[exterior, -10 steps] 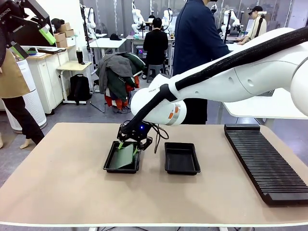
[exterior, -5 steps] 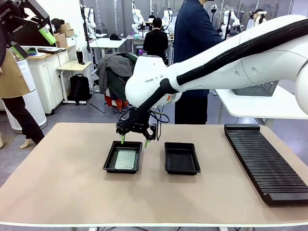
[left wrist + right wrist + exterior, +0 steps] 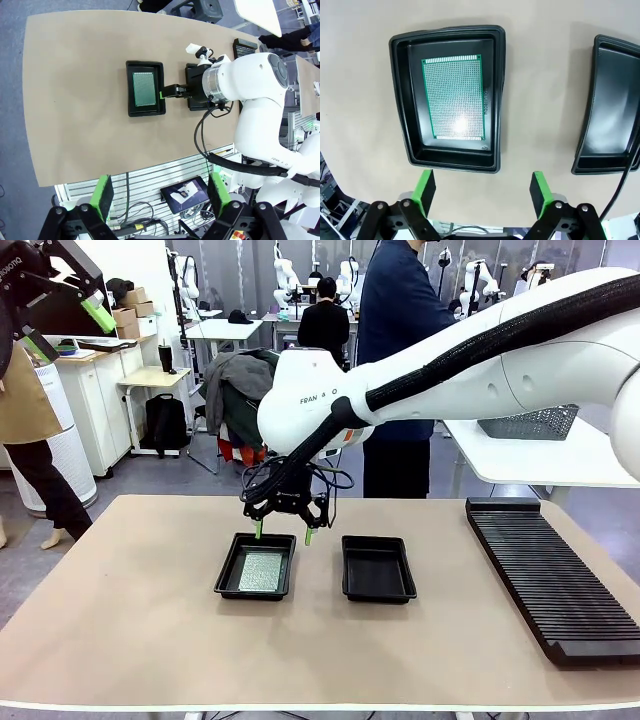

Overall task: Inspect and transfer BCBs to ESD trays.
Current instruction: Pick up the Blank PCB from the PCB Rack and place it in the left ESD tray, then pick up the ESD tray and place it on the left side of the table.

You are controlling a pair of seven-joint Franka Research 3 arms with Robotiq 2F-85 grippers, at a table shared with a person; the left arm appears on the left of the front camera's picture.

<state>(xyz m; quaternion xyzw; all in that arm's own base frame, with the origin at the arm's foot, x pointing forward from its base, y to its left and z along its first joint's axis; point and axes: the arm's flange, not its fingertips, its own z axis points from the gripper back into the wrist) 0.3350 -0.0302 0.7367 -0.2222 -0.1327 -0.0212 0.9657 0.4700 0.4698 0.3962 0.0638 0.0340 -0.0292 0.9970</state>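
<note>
- Over the left-hand ESD tray (image 3: 400, 100), the right arm's fingers (image 3: 426, 187) hang spread and empty, clear of its rim.
- One PCB (image 3: 455, 97) lies flat on that tray's floor and looks delivered.
- Beside it, the second tray (image 3: 587, 125) sits empty, likely for the next board.
- High above the worktop (image 3: 75, 75), the left arm's fingers (image 3: 104, 197) hang spread and empty, out of the way.

A pale tan tabletop (image 3: 130, 630) sits over a grey floor (image 3: 150, 475). Behind it, at the left, stand a white cabinet (image 3: 95, 410) and cardboard boxes (image 3: 132, 312). Farther back are white worktables (image 3: 222, 330), a black backpack (image 3: 165, 423) and a chair heaped with jackets (image 3: 240, 390). The light is even and bright.
</note>
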